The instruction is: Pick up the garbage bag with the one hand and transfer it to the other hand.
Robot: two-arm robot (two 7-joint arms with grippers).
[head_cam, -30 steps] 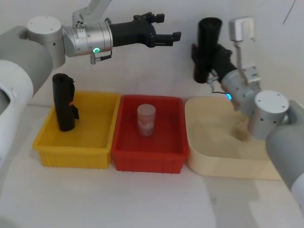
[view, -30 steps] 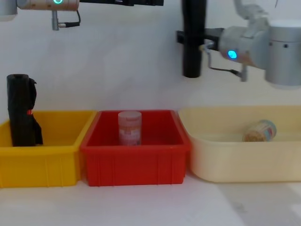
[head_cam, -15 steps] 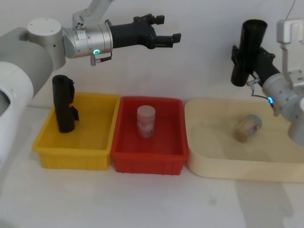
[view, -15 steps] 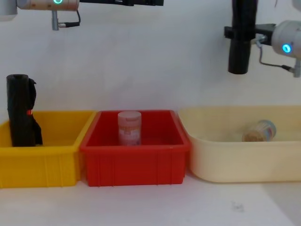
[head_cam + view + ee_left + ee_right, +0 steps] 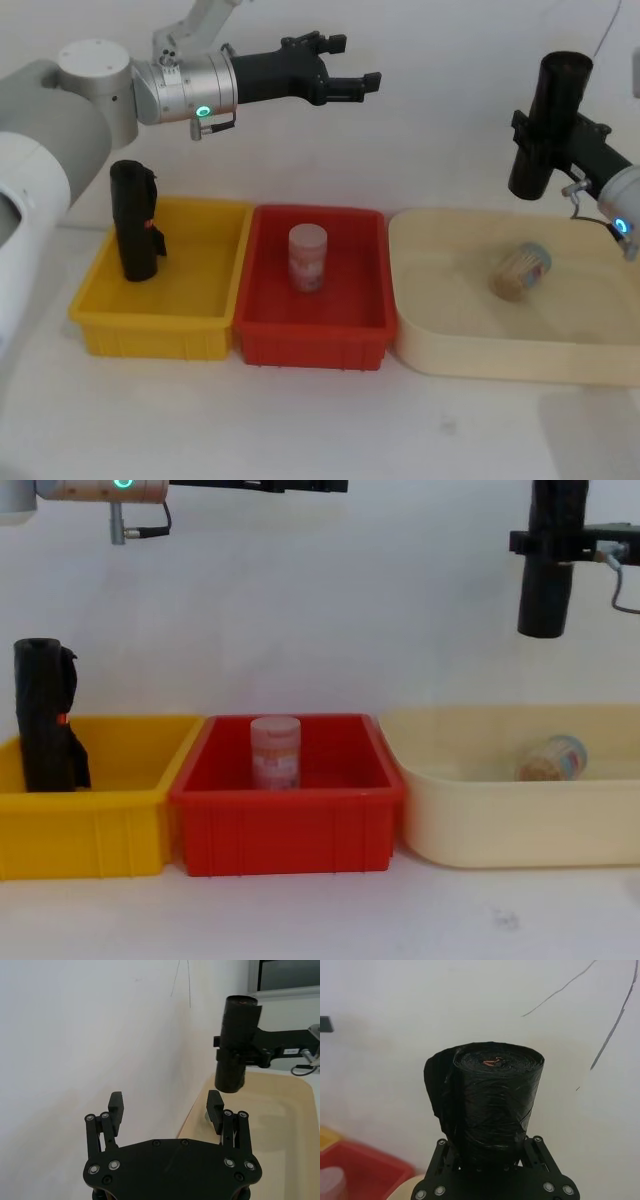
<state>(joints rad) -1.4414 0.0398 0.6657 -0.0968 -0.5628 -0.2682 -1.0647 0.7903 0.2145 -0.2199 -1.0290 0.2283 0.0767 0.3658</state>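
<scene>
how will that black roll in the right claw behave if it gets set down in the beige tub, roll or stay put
The garbage bag is a wrinkled roll with a loose flap along one side, so laid on its side it would probably not roll far. It hangs upright without sagging from the right claw, so it seems fairly stiff. On end it looks tall and narrow, likely tippy in the beige tub.

Black garbage bag (image 5: pixel 545 125); yellow bin (image 5: pixel 160 320), red bin (image 5: pixel 310 335), cream tub (image 5: pixel 480 350); pink jar (image 5: pixel 308 256).
</scene>
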